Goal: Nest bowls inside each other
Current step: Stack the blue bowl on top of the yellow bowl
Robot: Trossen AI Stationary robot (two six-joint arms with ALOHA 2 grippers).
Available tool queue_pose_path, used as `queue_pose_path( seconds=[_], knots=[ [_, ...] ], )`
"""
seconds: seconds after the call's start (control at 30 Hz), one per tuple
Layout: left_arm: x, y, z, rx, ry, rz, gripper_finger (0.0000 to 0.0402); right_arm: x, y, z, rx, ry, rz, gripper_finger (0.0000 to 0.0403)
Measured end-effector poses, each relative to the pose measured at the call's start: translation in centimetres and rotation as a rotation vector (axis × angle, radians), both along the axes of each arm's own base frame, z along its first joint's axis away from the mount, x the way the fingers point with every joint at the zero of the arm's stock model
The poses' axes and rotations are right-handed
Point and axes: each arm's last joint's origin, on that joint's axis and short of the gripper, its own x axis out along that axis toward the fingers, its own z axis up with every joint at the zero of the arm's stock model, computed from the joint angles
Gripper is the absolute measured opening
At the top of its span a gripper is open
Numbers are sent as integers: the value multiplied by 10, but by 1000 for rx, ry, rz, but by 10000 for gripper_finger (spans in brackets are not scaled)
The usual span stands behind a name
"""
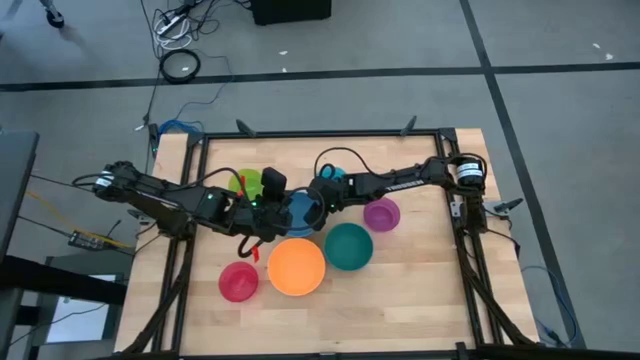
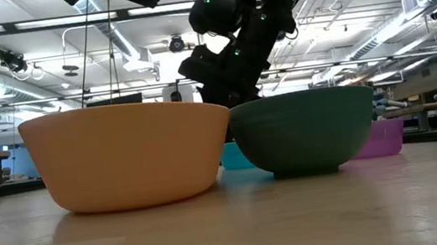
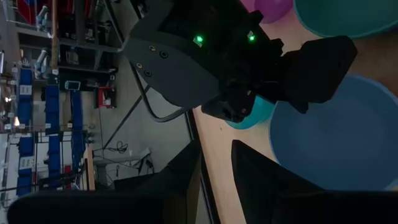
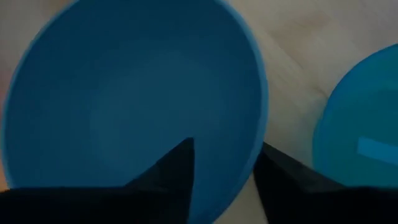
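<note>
Several bowls stand on their bases on the wooden table [image 1: 420,300]: lime green [image 1: 243,183], blue [image 1: 297,216], cyan [image 1: 331,175], purple [image 1: 381,213], teal green [image 1: 348,246], orange [image 1: 296,267] and red-pink [image 1: 238,282]. My right gripper [image 4: 227,146] is open, slanting down over the right side of the blue bowl [image 4: 130,106], with one finger inside it and one outside. My left gripper [image 3: 216,149] hangs open with nothing between its fingers, just left of the blue bowl [image 3: 329,143]. My right gripper straddles the blue bowl's rim [image 4: 261,124] on the side next to the cyan bowl [image 4: 360,130], coming from above and the table's right. One finger [image 4: 177,165] is inside the bowl, the other [image 4: 280,171] outside. I cannot tell whether either touches the wall.
In the low view the orange bowl [image 2: 130,155] and the teal green bowl [image 2: 304,132] stand side by side in front and hide the blue one. The two arms come close together over the table's middle. Bare wood lies along the near edge and at the right.
</note>
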Motion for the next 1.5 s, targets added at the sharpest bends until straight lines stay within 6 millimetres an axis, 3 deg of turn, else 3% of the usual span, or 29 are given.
queue_pose_path(
  seconds=[0.2, 0.4, 0.67, 0.83, 1.0, 1.17, 1.3, 1.5],
  knots=[
    [0, 0, 0, -10, -9, 9, 99, 2, -5, 2, -37, -29, 27, 13],
    [0, 1, 1, 11, -24, 39, 99, 8, -10, 12, -58, -66, 34, 4],
    [-15, 2, 12, 59, -74, 104, 99, 10, -17, 55, -63, -139, 114, 2],
    [-46, 0, 48, -42, -251, 117, 99, -1, 5, 77, 67, -161, 285, 1],
    [-70, -1, 75, -231, -431, 59, 99, -3, 44, 79, 175, -159, 448, 1],
    [-79, -2, 83, -325, -505, 41, 99, -4, 72, 79, 87, -149, 476, 3],
    [-79, -5, 82, -347, -507, 35, 99, -2, 80, 81, 53, -180, 482, 32],
    [-78, -8, 81, -364, -509, 35, 99, -2, 77, 80, 6, -172, 419, 97]
  ],
)
